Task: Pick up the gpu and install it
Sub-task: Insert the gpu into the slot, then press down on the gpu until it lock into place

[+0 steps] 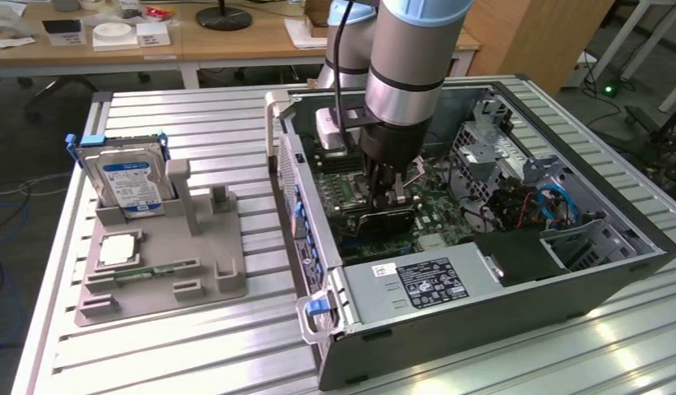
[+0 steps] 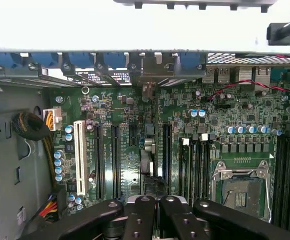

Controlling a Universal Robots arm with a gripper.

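One thin card edge against one narrow slot: that is where I think this could go wrong. The gpu [image 2: 149, 165] stands edge-on on the motherboard [image 1: 453, 206], in among the long black expansion slots [image 2: 167, 145]. If its edge sits slightly off the slot line, a downward push could jam it or bend the board. Its metal bracket end also has to meet the opening in the computer case [image 1: 601, 271] wall, and a skewed card could catch there.

The arm [image 1: 409, 74] stands almost straight up and down, reaching into the open case from above, wrist pointing at the board. The gripper [image 1: 384, 188] is narrow, its fingers [image 2: 141, 215] pinched shut by the card's upper edge, and I judge it to be holding nothing. On the exterior view's left, well apart, a hard drive [image 1: 129, 177] stands in a grey tray [image 1: 206, 280].
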